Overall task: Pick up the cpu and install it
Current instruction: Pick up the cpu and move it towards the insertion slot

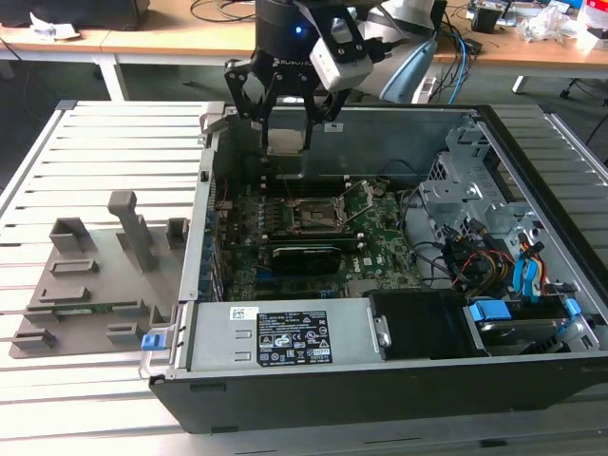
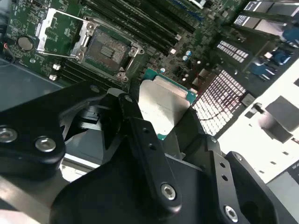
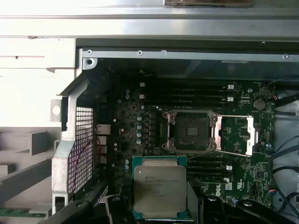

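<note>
- Gripping the cpu (image 3: 160, 185) by its edges, the claw (image 1: 285, 142) hangs over the open computer case (image 1: 532, 380).
- The cpu is in the air above the motherboard (image 3: 140, 126), near the uncovered socket (image 3: 191, 130), whose metal frame (image 3: 237, 135) is swung open.

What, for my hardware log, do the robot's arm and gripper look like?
The matte black metal gripper has jointed, flat-link fingers pinned with silver screws. The round black body above it carries white lettering and a small blue light. A pale grey camera box is mounted on its side, with dark cables leading off it.
</note>
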### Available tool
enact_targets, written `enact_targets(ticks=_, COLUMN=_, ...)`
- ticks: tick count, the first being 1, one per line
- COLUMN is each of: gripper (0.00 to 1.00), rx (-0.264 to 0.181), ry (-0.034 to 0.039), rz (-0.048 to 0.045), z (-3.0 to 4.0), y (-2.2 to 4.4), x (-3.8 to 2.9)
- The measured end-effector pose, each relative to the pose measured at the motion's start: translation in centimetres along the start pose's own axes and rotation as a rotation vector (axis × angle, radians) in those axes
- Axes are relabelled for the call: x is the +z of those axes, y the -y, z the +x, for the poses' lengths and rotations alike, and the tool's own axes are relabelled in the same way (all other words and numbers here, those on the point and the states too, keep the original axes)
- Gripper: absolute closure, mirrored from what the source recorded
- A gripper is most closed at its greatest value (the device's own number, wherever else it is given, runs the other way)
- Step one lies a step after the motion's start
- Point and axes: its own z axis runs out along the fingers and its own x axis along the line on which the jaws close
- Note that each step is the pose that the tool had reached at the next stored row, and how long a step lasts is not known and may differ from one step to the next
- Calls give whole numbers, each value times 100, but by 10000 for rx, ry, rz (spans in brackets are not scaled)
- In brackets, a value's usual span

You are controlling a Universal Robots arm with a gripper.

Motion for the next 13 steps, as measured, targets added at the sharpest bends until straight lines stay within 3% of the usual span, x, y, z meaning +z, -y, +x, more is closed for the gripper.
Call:
enact_targets(ticks=11, gripper=45, rx=-6, ry=-43, rz=48, z=-118, y=-124, x=178)
enact_targets(ticks=13, gripper=45, rx=-36, ry=-58, rz=81, z=-170, y=-145, x=243)
